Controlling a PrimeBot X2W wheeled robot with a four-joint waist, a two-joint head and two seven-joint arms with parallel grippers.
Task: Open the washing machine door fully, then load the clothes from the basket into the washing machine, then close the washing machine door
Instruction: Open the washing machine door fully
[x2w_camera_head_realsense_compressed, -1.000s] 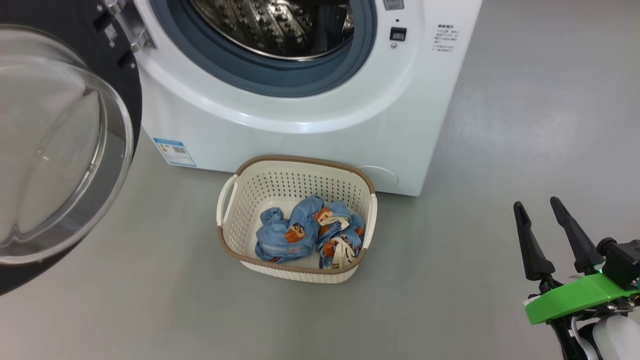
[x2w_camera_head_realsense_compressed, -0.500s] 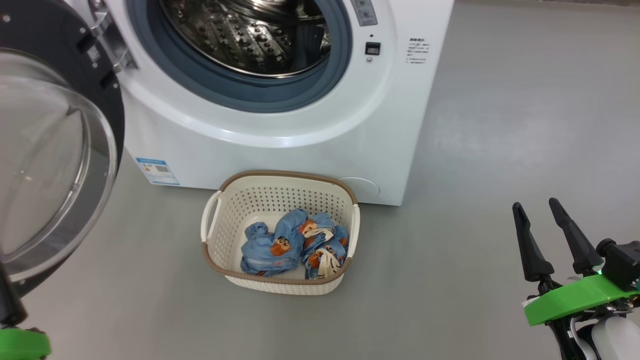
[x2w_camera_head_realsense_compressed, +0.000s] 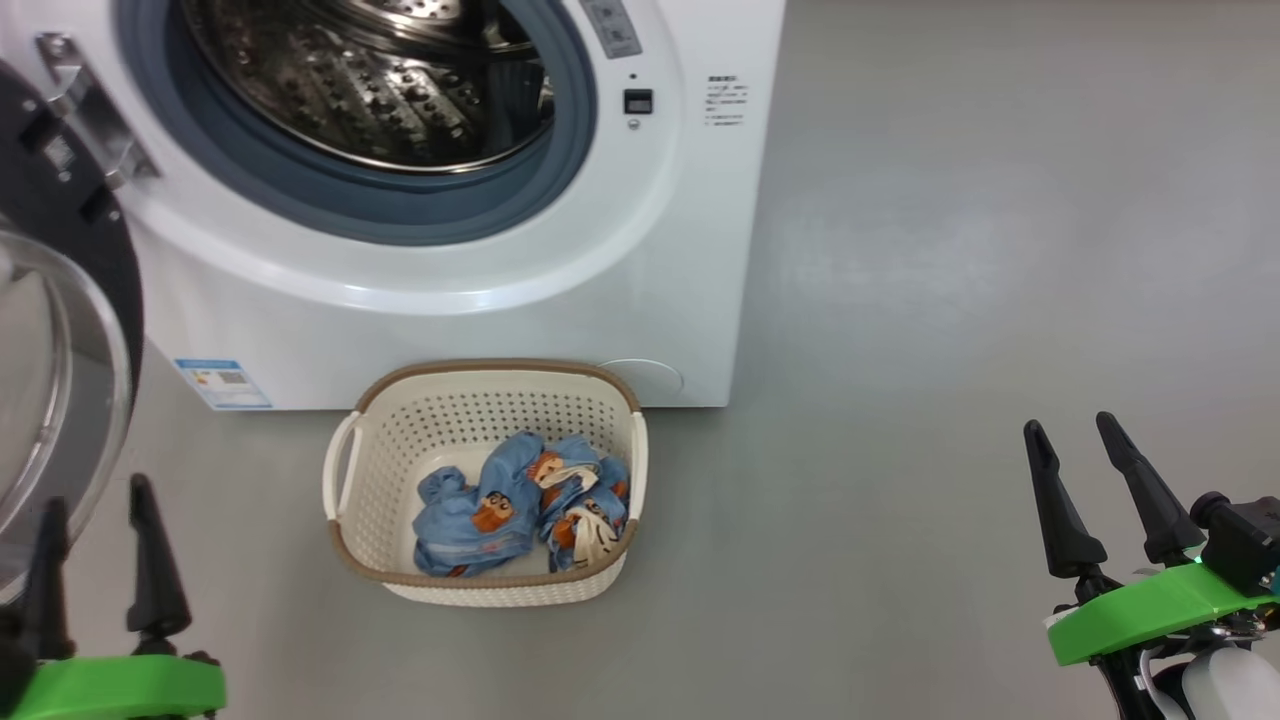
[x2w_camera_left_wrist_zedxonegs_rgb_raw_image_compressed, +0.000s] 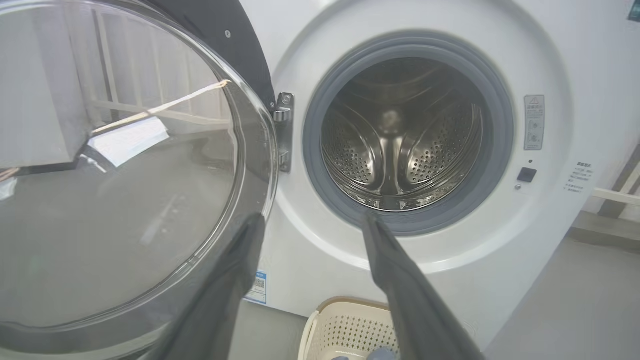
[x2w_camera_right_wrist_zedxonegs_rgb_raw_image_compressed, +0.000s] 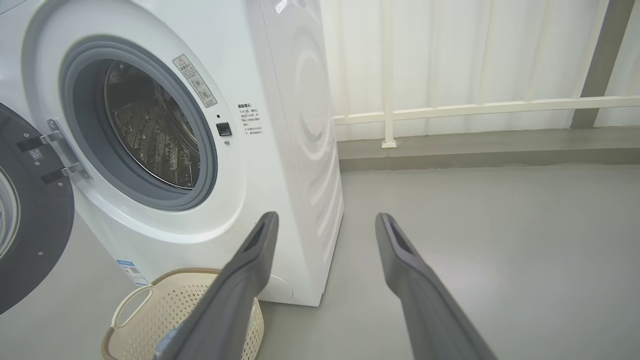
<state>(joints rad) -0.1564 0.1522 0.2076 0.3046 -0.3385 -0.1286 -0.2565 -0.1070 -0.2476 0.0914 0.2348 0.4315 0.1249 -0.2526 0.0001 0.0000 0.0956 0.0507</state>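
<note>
The white washing machine (x2w_camera_head_realsense_compressed: 470, 320) stands ahead with its steel drum (x2w_camera_left_wrist_zedxonegs_rgb_raw_image_compressed: 400, 150) bare. Its door (x2w_camera_head_realsense_compressed: 50, 350) hangs swung open at the left, the glass bulge (x2w_camera_left_wrist_zedxonegs_rgb_raw_image_compressed: 120, 190) facing me. On the floor in front sits the cream basket (x2w_camera_head_realsense_compressed: 345, 480) holding the blue clothes (x2w_camera_head_realsense_compressed: 515, 505) with orange prints. My left gripper (x2w_camera_head_realsense_compressed: 95, 500) is open at the lower left, beside the door's glass and left of the basket. Over bare floor well right of the basket, my right gripper (x2w_camera_head_realsense_compressed: 1070, 430) is open and holds nothing. In the left wrist view my left gripper (x2w_camera_left_wrist_zedxonegs_rgb_raw_image_compressed: 312, 222) points at the drum opening.
Grey floor (x2w_camera_head_realsense_compressed: 950, 250) spreads to the right of the machine. A white railing (x2w_camera_right_wrist_zedxonegs_rgb_raw_image_compressed: 475, 107) and a low kerb run along the pale wall behind. A blue label (x2w_camera_head_realsense_compressed: 222, 383) marks the machine's lower left corner.
The head camera has swung right, so the machine and basket have slid left in its view. My left gripper has come into view at the lower left. The right gripper has moved a little.
</note>
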